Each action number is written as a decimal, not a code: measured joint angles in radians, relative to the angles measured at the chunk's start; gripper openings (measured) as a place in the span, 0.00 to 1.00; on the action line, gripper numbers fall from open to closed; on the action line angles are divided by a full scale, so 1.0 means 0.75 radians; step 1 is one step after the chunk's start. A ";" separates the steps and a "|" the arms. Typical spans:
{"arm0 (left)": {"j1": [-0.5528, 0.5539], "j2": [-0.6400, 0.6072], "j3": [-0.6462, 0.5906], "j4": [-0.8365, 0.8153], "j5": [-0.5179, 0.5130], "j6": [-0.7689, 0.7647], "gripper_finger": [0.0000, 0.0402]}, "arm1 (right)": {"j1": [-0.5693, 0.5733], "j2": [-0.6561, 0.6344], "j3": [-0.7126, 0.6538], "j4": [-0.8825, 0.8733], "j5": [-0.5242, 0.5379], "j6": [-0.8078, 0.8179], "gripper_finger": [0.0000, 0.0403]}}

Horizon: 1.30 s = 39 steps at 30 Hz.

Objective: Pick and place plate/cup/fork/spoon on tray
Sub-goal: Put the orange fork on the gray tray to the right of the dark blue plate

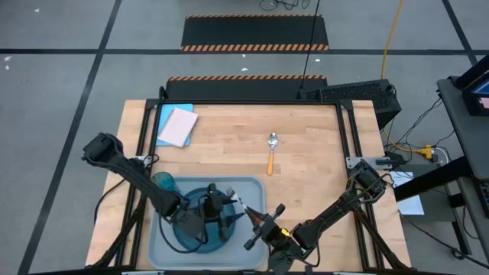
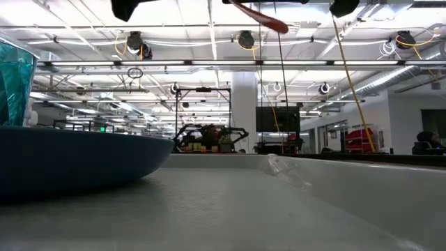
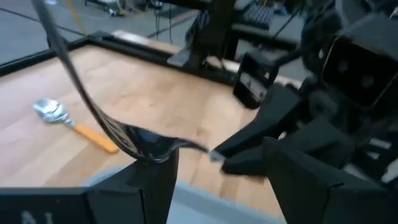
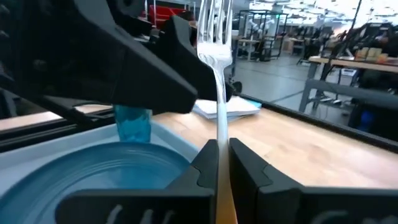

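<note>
The right gripper [image 1: 254,223] clamps the fork [image 4: 216,68] above the tray [image 1: 256,186]; handing it over to the left gripper comes next. The left gripper [image 1: 218,210] hovers wide apart.

Both arms are dark, slender and jointed, built of black links with bulkier rounded housings at the joints. Black cables loop along the left arm [image 1: 130,172]. The right arm [image 1: 336,206] shows small orange-yellow markings near its wrist.
</note>
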 joint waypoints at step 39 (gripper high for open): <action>0.077 -0.067 -0.001 0.181 0.529 0.473 0.00 | 0.018 -0.144 -0.011 -0.095 -0.597 -0.087 0.18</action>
